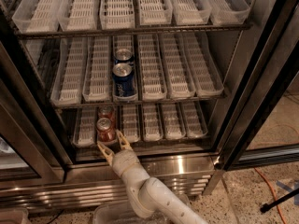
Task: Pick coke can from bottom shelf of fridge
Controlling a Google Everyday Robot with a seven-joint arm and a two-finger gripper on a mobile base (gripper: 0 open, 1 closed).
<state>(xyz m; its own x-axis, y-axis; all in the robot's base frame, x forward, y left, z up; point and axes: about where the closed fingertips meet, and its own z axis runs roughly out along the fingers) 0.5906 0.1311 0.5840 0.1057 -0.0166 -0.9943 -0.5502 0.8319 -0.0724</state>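
The fridge (243,101) stands open with several wire racks of white trays. On the bottom shelf (154,122), a red coke can (105,129) with a silver top stands at the front of the second lane from the left. A second red can (106,112) stands right behind it. My gripper (113,143) is open just below and in front of the coke can. Its two tan fingers point up toward the can from either side of its base and do not touch it. The white arm (145,190) comes up from the bottom of the view.
Two blue soda cans (124,78) stand in a lane on the middle rack, above the coke can. The stainless steel base (177,167) runs below the bottom shelf. A dark door frame (261,92) stands at the right. An orange cable (271,190) lies on the floor.
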